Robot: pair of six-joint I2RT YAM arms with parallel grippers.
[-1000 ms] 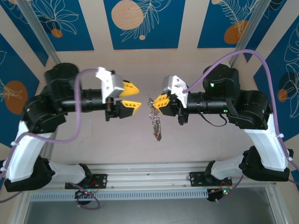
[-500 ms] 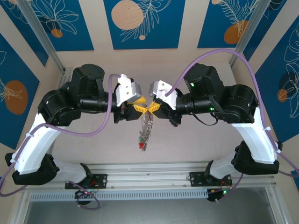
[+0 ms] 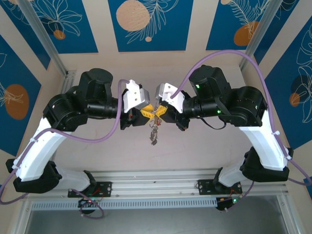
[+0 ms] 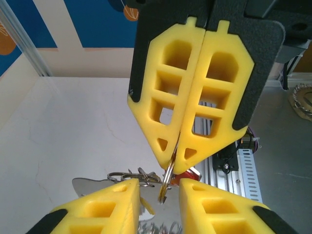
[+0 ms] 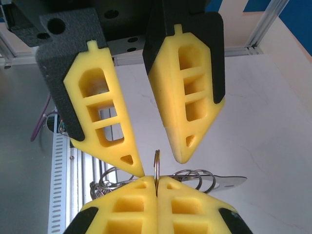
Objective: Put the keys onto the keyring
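Above the middle of the table my two grippers meet tip to tip. The right gripper (image 3: 160, 113) (image 5: 156, 187) is shut on the thin grey keyring (image 5: 156, 163) (image 4: 165, 184), which stands edge-on. My left gripper (image 3: 148, 113) (image 4: 160, 186) is open, one yellow finger on each side of the ring's free edge, with a small gap on both sides. The keys (image 3: 153, 134) hang in a bunch below the grippers with several small rings. A red key head (image 4: 191, 174) shows behind the ring, and a flat silvery blade (image 5: 228, 181) sticks out sideways.
The pale table (image 3: 195, 151) lies well below the hanging bunch. An aluminium rail (image 3: 156, 189) carrying both arm bases runs along the near edge. Metal frame posts (image 3: 41, 36) and blue patterned panels close the back and sides.
Both arms swung in to the centre until the grippers met. The left jaws narrowed around the ring. The hanging keys shifted left with the right gripper and now hang shorter.
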